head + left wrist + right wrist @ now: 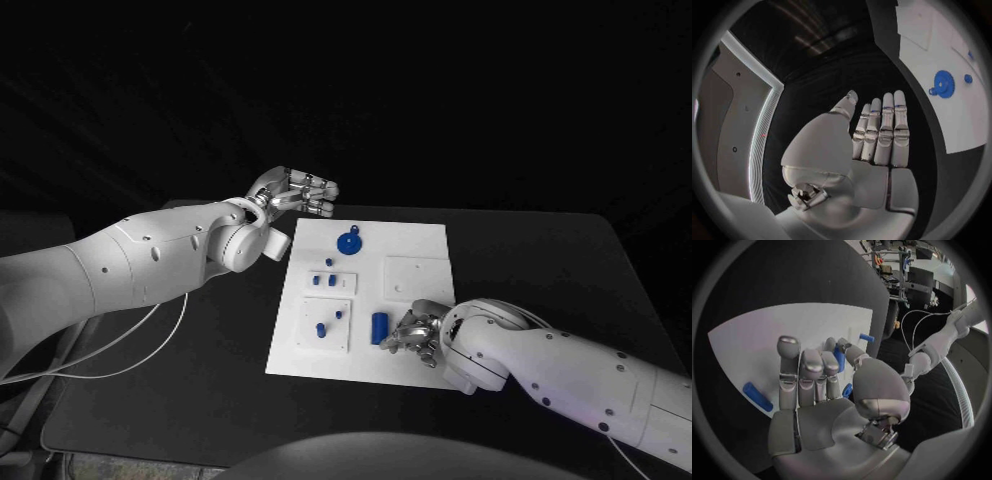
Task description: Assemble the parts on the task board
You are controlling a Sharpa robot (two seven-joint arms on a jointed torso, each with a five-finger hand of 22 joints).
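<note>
Left hand point(299, 192) empty, fingers straight, right hand point(414, 331) pinching blue part point(839, 359), no readable writing

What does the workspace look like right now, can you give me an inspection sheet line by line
Surface: black table.
Job's things: white task board mid-table; blue gear-like part near its far end; blue cylinder near the right hand; small blue pegs between.
Clutter: nothing seen.
Hands: left hand off the board's far left corner, fingers straight, holding nothing; right hand over the board's near right; grasp unclear.
Cables: white cable beneath left arm.
Surroundings: dark.
</note>
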